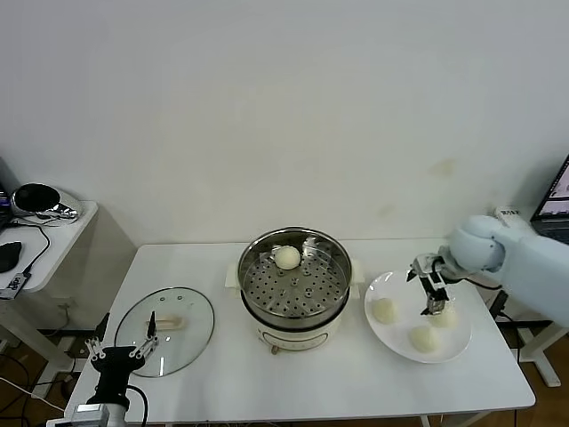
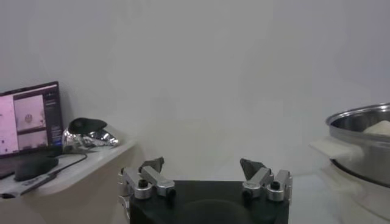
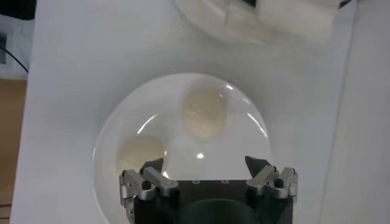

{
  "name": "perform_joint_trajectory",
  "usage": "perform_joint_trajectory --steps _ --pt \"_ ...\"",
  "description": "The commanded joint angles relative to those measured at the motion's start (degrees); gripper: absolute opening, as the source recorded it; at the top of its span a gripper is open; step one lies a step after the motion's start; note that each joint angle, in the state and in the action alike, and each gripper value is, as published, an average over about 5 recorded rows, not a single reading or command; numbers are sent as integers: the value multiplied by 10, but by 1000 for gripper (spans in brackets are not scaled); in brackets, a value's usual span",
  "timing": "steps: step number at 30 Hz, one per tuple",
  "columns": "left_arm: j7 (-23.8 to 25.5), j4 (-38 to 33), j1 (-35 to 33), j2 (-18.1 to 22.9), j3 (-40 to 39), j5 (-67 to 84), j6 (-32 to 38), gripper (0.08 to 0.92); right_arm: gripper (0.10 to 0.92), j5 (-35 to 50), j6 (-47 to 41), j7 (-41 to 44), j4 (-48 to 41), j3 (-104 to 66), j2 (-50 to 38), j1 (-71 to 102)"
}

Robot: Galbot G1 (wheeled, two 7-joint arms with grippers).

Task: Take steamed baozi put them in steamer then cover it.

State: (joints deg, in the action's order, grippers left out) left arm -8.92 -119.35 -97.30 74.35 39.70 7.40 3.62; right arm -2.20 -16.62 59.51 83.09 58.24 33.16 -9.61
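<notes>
The steel steamer (image 1: 293, 289) stands mid-table with one cream-white baozi (image 1: 287, 257) on its perforated tray. Three more baozi (image 1: 384, 310) (image 1: 423, 338) (image 1: 444, 314) lie on a white plate (image 1: 397, 286) to its right. My right gripper (image 1: 433, 300) is open and empty, hovering over the plate just above the bun farthest from the steamer. The right wrist view shows its open fingers (image 3: 206, 163) above the plate (image 3: 244, 140) with two buns (image 3: 204, 114) (image 3: 139, 155) in sight. The glass cover (image 1: 164, 318) lies flat at the table's left. My left gripper (image 1: 124, 351) is open and parked near it.
A side table (image 1: 62, 227) with a shiny object and cables stands at the far left. In the left wrist view my left gripper (image 2: 204, 164) faces the wall, with the steamer (image 2: 362, 140) at one side. A laptop edge (image 1: 556, 200) shows at the far right.
</notes>
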Motion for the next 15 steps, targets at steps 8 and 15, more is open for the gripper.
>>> perform_joint_trajectory --steps 8,15 --pt "1 4 3 1 1 0 0 823 823 -38 8 -11 -100 -78 93 111" --pt "0 9 5 1 0 -1 1 823 823 -44 12 -22 -124 -88 114 119"
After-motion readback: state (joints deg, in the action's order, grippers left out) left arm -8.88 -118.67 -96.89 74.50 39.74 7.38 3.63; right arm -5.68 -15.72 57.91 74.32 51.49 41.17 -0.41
